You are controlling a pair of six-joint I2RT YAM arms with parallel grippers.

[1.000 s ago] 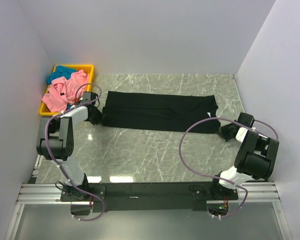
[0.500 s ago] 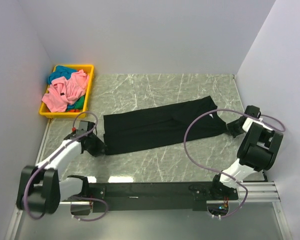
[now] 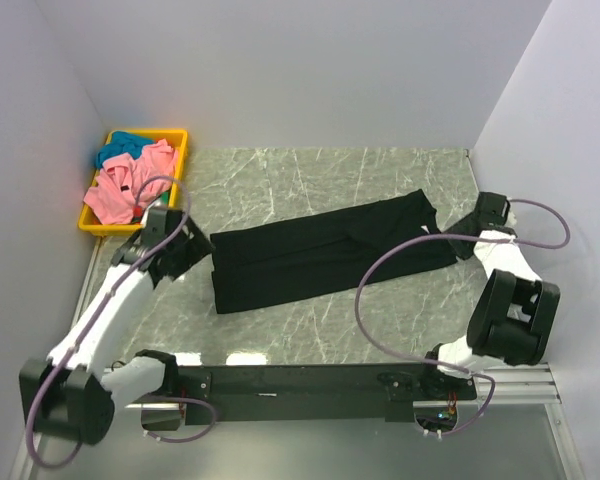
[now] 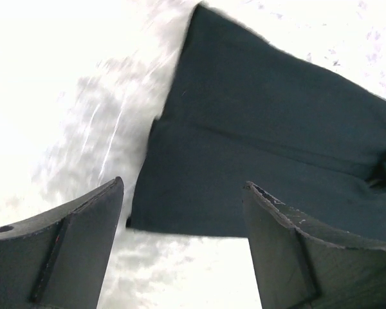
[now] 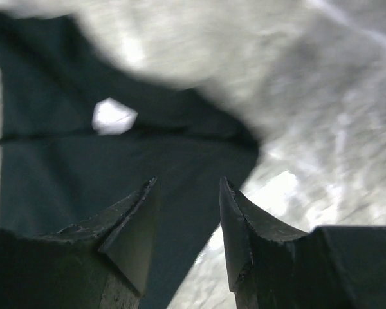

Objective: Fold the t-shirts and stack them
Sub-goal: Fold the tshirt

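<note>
The black t-shirt [image 3: 325, 255] lies folded in a long band across the marble table, its left end nearer to me than its right. My left gripper [image 3: 190, 255] hovers just off the band's left end, open, with nothing between its fingers. In the left wrist view the shirt's corner [image 4: 276, 129] lies beyond the left gripper [image 4: 183, 187]. My right gripper [image 3: 464, 244] stands open at the right end. In the right wrist view the right gripper [image 5: 189, 181] hangs over the black cloth [image 5: 83, 174], which bears a small white patch [image 5: 114, 116]. The pink t-shirt [image 3: 120, 190] and the teal t-shirt [image 3: 125, 145] lie crumpled in a bin.
A yellow bin [image 3: 177, 135] sits at the back left corner against the left wall. White walls close in the table on the left, back and right. Each arm's cable loops over the table, the right one [image 3: 380, 270] crossing the shirt's near right part.
Both grippers have opened and let go of the black shirt. The band now lies nearer and tilted. The left arm has lifted back from the shirt's left end.
</note>
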